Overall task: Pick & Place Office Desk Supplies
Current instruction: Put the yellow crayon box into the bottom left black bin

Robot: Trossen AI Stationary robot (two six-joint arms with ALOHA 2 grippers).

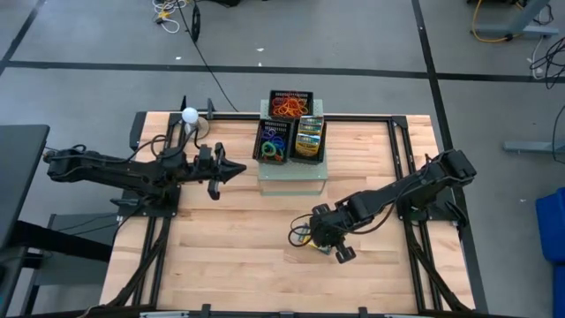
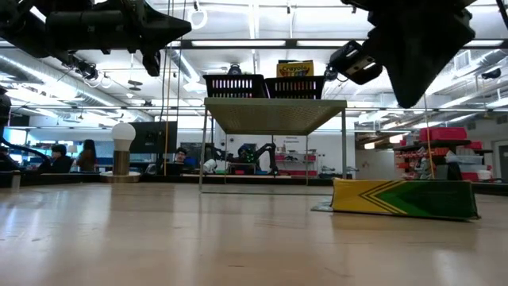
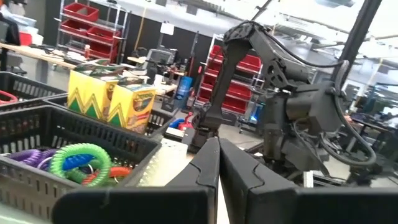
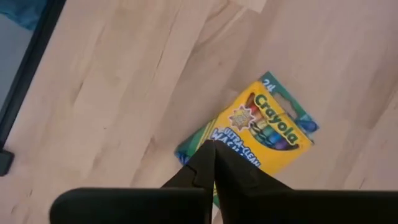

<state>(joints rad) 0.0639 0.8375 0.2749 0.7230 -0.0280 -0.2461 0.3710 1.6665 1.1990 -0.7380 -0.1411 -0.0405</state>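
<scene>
The right gripper [image 4: 214,163] hangs over the front right part of the table, fingers pressed together on nothing. Directly below them a crayon box [image 4: 264,134] lies flat on the bare wood [image 4: 112,81], label up; in the low view that same box sits flat on the tabletop with the arm above it and clear air between.

To take this box cleanly, my read is the fingers have to spread first, wide enough to straddle the box across its narrow side, then drop straight down so neither tip lands on the lid and skids it away. A square approach to the long edges should keep it from twisting out.

Further off, the left gripper [image 1: 231,170] waits just beside the raised pale-green box [image 1: 291,181], also pinched closed and empty. On that box stand the black mesh trays [image 1: 291,95]: rubber bands [image 1: 289,109] in the back one, coloured loops [image 1: 273,141] front left, more crayon boxes [image 1: 308,135] upright front right. That last tray looks the likely destination.
</scene>
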